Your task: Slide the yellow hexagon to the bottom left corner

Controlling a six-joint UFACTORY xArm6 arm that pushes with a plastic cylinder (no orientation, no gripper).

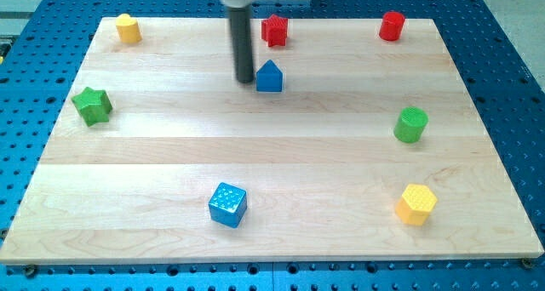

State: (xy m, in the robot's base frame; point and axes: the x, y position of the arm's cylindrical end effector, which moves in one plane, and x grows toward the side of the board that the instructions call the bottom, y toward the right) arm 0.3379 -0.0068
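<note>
The yellow hexagon (416, 204) lies near the board's bottom right corner. My tip (244, 78) stands in the upper middle of the board, just left of a blue house-shaped block (269, 76), close to it or touching it. The tip is far from the yellow hexagon, up and to the left of it. The rod runs straight up out of the view's top.
A blue cube (227, 205) sits at bottom centre-left. A green star (92, 105) is at the left edge. A small yellow block (128, 28) is at top left. A red star-like block (274, 30) and a red cylinder (392, 25) are along the top. A green cylinder (410, 125) is at right.
</note>
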